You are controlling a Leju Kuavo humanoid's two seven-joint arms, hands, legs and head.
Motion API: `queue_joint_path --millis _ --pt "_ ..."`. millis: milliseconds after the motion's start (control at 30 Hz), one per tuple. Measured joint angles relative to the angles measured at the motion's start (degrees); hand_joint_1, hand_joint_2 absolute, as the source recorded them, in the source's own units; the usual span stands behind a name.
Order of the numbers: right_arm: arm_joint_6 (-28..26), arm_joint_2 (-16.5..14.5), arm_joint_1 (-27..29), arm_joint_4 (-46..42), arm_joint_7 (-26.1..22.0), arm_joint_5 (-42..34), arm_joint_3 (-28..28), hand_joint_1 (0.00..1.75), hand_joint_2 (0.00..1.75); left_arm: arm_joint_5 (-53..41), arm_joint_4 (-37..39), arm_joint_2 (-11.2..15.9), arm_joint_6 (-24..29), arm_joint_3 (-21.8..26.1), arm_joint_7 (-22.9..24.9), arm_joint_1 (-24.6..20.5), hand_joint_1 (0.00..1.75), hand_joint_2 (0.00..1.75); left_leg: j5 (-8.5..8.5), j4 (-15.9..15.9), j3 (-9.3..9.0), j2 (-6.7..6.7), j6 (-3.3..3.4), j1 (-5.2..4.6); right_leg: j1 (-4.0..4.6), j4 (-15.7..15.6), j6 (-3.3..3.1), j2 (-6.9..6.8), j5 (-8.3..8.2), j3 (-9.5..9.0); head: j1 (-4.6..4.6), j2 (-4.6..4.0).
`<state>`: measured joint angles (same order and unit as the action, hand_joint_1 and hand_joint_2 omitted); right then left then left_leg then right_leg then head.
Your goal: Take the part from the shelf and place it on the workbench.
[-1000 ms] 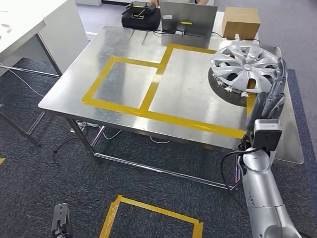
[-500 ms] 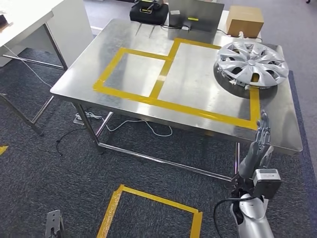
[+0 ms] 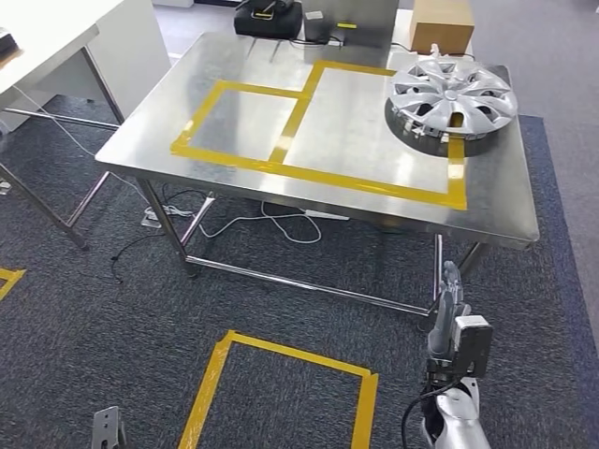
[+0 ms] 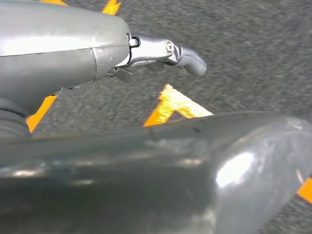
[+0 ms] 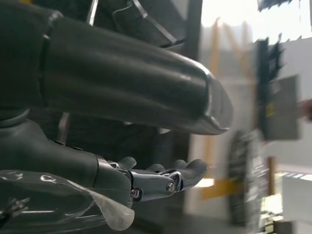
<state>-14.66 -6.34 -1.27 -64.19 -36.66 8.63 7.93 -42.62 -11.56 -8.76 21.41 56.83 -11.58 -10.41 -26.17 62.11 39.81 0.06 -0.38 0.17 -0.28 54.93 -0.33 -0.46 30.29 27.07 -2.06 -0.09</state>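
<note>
Right hand (image 3: 446,301) empty, fingers straight, below workbench (image 3: 494,201) bearing hubcap (image 3: 452,94)

The workbench (image 3: 211,65) was brushed, reflective metal with glossy yellow tape (image 3: 339,178). The hubcap (image 3: 452,92) looked like silver plastic, shiny. The floor (image 3: 106,346) was rough, matt carpet. A box (image 3: 442,23) was plain cardboard.

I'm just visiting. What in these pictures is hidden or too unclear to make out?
- Wheel cover underside: head view, hidden by its own face and the table.
- Box and black gear at the table's far end: head view, cut off by the top edge.
- Left hand: left wrist view, its other fingers mostly hidden behind the near one.
- Background past the right hand: right wrist view, blurred and overexposed.
</note>
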Motion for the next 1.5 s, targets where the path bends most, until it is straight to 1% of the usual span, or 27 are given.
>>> queue_joint_path --millis 67,100,133,167,233,300,333,400,433,500,567,600,633,667,733,800,867,933,1000,1067,1100,1167,1233,1300,1367,1433,1500 --pt "0.5 -0.5 -1.8 10.8 0.0 -2.2 3.9 0.0 0.0 0.0 0.0 -0.1 0.0 0.2 0.0 0.3 0.0 0.0 -5.61 7.4 1.37 -0.01 -0.48 0.12 0.03 0.1 -0.24 -0.16 -1.35 1.24 0.17 0.0" --pt "1.1 -0.5 -2.4 15.8 -0.2 -3.1 5.8 0.0 0.0 0.0 0.0 -0.1 -0.1 0.3 0.0 0.3 0.0 0.0 -6.53 10.4 1.59 -0.01 -0.65 0.19 0.04 0.2 -0.17 -0.27 -2.02 1.96 0.18 0.0" --pt "2.1 -0.5 -2.9 20.8 -0.3 -3.9 7.8 0.0 0.0 0.0 0.0 -0.1 -0.2 0.5 0.0 0.4 0.0 0.0 -6.27 12.2 1.22 -0.01 -0.78 0.28 0.04 0.4 -0.07 -0.39 -2.66 2.78 0.17 0.0" --pt "3.2 -0.5 -3.1 24.9 0.0 -4.9 9.7 0.0 0.0 -0.1 0.0 -0.1 -0.3 0.7 0.0 0.4 0.0 0.0 -4.97 11.9 -0.04 -0.01 -0.87 0.4 0.01 0.7 0.07 -0.47 -3.21 3.78 0.18 0.0" --pt "4.8 -0.4 -3.4 31.3 2.0 -6.9 13.1 0.0 0.0 -0.4 0.0 0.0 -0.5 1.0 0.2 0.5 0.0 0.0 -2.83 6.0 -4.96 -0.09 -1.04 0.67 -0.1 1.4 0.52 -0.52 -3.94 5.56 0.19 0.0" --pt "3.0 -0.2 -3.4 36.6 6.4 -5.7 16.0 0.0 0.0 -0.7 0.0 0.0 -1.0 1.2 0.6 0.4 0.0 0.0 -3.35 -1.2 -9.75 -0.45 -0.76 0.71 -0.05 2.4 1.14 -0.5 -4.46 6.88 0.21 0.0" --pt "0.9 -0.1 -3.2 38.9 8.8 -3.5 16.8 0.0 0.0 -0.8 0.0 0.0 -1.2 1.2 1.0 0.5 0.0 0.0 -3.91 -3.3 -10.91 -0.63 -0.43 0.66 0.03 2.7 1.47 -0.5 -4.79 7.32 0.22 0.0" --pt "-2.9 0.3 -2.4 42.5 12.2 0.8 16.9 0.0 0.0 -0.9 0.0 0.0 -1.3 1.4 1.5 0.7 0.0 0.0 -3.83 -4.0 -10.5 -0.57 0.62 0.56 -0.04 2.9 2.17 -0.43 -5.35 7.86 0.24 0.0" --pt "-3.8 0.4 -1.9 44.0 12.9 1.8 16.8 0.0 0.0 -0.9 0.0 0.0 -1.4 1.4 1.6 0.8 0.0 0.0 -3.38 -4.0 -9.98 -0.41 1.2 0.56 -0.15 3.3 2.47 -0.31 -4.79 8.29 0.23 0.0" --pt "-4.3 0.6 -1.6 46.1 13.6 2.5 16.7 0.0 0.0 -0.9 0.0 0.1 -1.4 1.4 1.8 0.8 0.0 0.0 -2.15 -4.1 -8.59 -0.05 2.28 0.53 -0.33 6.8 2.88 -0.02 -0.55 10.01 0.17 0.0" --pt "-4.3 0.6 -1.6 47.7 14.7 3.2 16.6 0.0 0.0 -1.0 0.0 0.2 -1.7 1.5 2.0 0.8 0.0 0.0 -0.85 -4.1 -6.84 0.1 2.77 0.24 -0.32 13.9 2.93 0.16 5.08 12.06 0.11 0.0" --pt "-4.1 0.7 -1.7 48.3 16.0 3.8 16.4 0.0 0.0 -0.9 0.0 0.3 -2.0 1.5 2.1 0.8 0.0 0.0 -0.21 -4.1 -5.88 0.14 2.84 0.08 -0.29 17.2 2.87 0.21 6.26 12.53 0.12 0.0" --pt "-3.8 0.7 -1.7 48.9 18.0 4.6 16.1 0.0 0.0 -0.9 0.0 0.3 -2.3 1.5 2.3 0.8 0.0 0.0 0.42 -4.1 -4.96 0.01 2.81 -0.08 -0.25 19.3 2.73 0.27 5.87 12.35 0.09 0.0" --pt "-3.5 0.8 -1.7 49.4 20.8 5.4 15.8 0.0 0.0 -0.8 0.0 0.3 -2.7 1.6 2.5 0.9 0.0 0.0 1.03 -4.1 -4.09 -0.19 2.7 -0.19 -0.17 19.7 2.46 0.37 4.18 11.39 0.07 0.0" --pt "-3.3 0.9 -1.7 50.0 26.8 6.9 15.2 0.0 0.0 -1.0 0.0 0.3 -2.7 1.7 2.4 0.9 0.0 0.0 2.33 -4.0 -2.73 -0.78 2.37 -0.32 0.09 15.3 1.53 1.46 0.78 6.66 0.04 0.0" --pt "-3.3 1.0 -1.6 50.4 31.0 8.9 14.5 0.0 0.0 -1.6 0.0 0.2 -2.4 1.7 2.3 0.6 0.0 0.0 3.53 -3.8 -1.85 -1.38 1.97 -0.57 0.41 6.2 0.68 3.5 1.61 -0.18 -0.14 0.0" --pt "-3.1 0.9 -1.6 50.8 32.7 11.9 13.1 0.0 0.0 -2.4 0.0 0.2 -2.2 1.7 2.4 0.1 0.0 0.0 4.78 -3.8 -1.34 -2.13 1.44 -0.73 0.61 0.7 0.46 4.11 3.64 -3.55 -0.34 0.0" --pt "-3.0 0.5 -1.5 51.3 33.4 15.9 11.0 0.0 0.0 -3.4 0.0 0.3 -2.2 1.7 2.9 0.1 0.0 0.0 5.26 -3.8 -0.95 -2.6 0.79 -0.62 0.41 0.0 0.12 2.99 3.43 -3.27 -0.46 0.0" --pt "-2.9 0.2 -1.4 51.6 34.2 20.2 8.4 0.0 0.0 -4.3 0.0 0.3 -2.2 1.7 3.7 0.1 0.0 0.0 2.39 -1.2 -0.03 -1.93 0.11 -0.42 0.2 -0.1 -0.53 1.62 2.68 -2.86 -0.36 0.0" --pt "-2.8 0.1 -1.4 52.0 35.8 23.8 5.7 0.0 0.0 -5.1 0.0 0.3 -2.2 1.6 4.4 -0.2 0.0 0.0 -2.53 5.5 1.68 -1.0 -0.56 -0.13 0.27 -0.1 -0.82 0.18 2.22 -2.41 -0.17 0.0" --pt "-2.6 0.0 -1.4 52.2 36.8 25.3 4.4 0.0 0.0 -5.4 0.0 0.3 -2.2 1.6 4.8 -0.4 0.0 0.0 -4.1 8.9 2.34 -0.83 -0.83 0.01 0.3 -0.1 -0.8 -0.57 2.04 -2.17 -0.16 0.0" --pt "-2.0 0.0 -1.4 52.5 38.5 28.0 1.7 0.0 0.0 -5.9 0.0 0.2 -2.2 1.4 5.5 -0.6 0.0 0.0 -4.09 11.0 1.42 -0.54 -1.13 0.21 0.31 0.0 -0.69 -2.03 1.82 -1.83 -0.15 0.0" --pt "-1.5 0.0 -1.4 52.7 39.1 29.7 -0.6 0.0 0.0 -6.2 0.0 0.3 -2.3 1.3 5.9 -0.7 0.0 0.0 -1.51 5.0 -3.01 0.49 -0.99 0.27 0.32 0.1 -0.51 -3.35 1.84 -2.06 -0.15 0.0" --pt "-1.3 -0.1 -1.5 52.7 39.2 30.3 -2.3 0.0 0.0 -6.5 0.0 0.3 -2.4 1.2 6.1 -1.0 0.0 0.0 -0.25 -1.5 -6.96 2.44 -0.29 -0.17 0.54 0.3 -0.06 -4.52 1.98 -2.04 -0.18 0.0" --pt "-1.1 -0.2 -1.7 52.8 39.2 30.3 -3.4 0.0 0.0 -6.6 0.0 0.3 -2.5 1.2 6.2 -1.1 0.0 0.0 -0.59 -3.7 -7.81 3.14 0.64 -0.69 0.76 0.4 0.54 -5.52 2.03 -1.95 -0.42 0.0" --pt "-1.0 -0.2 -1.8 52.8 39.3 30.3 -4.1 0.0 0.0 -6.7 0.0 0.2 -2.6 1.2 6.2 -1.1 0.0 0.0 -0.47 -4.3 -7.52 2.24 1.43 -0.63 0.75 0.6 1.12 -5.8 2.31 -2.0 -0.61 0.0" --pt "-0.9 -0.3 -1.9 52.8 39.3 30.3 -4.6 0.0 0.0 -6.8 0.0 0.2 -2.6 1.2 6.3 -1.2 0.0 0.0 -0.08 -4.8 -7.37 1.28 2.07 -0.27 0.55 3.4 1.68 -3.47 4.24 -0.31 -0.96 0.0"
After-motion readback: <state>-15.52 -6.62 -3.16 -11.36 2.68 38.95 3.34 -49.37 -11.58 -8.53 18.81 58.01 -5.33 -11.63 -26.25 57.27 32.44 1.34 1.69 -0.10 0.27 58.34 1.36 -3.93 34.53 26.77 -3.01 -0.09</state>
